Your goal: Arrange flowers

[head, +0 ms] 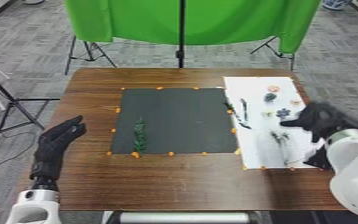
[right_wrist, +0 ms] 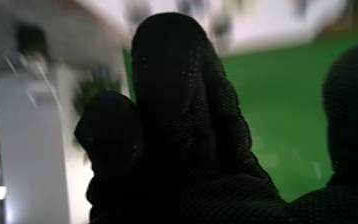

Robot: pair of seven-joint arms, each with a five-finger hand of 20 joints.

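In the head view, the right hand [head: 322, 120] is over the right edge of the white sheet [head: 255, 92], beside the small flowers [head: 283, 113]. Its glove fills much of the right wrist view, where the hand [right_wrist: 189, 125] has straight fingers with the thumb apart and holds nothing. The left hand [head: 60, 137] hovers open at the table's left side. A green leafy sprig [head: 139, 135] lies upright along the left part of the dark grey mat [head: 182, 117]. Dark stems [head: 245, 111], a pink flower [head: 273, 89] and a thin-stemmed sprig [head: 281, 140] lie on the white sheet.
Orange clips [head: 135, 154] line the edges of the mat and sheet on the brown table [head: 95, 190]. Beyond the table's far edge hangs a green cloth [head: 140, 22] on stands. The right hand's thumb is by the sheet's near right corner.
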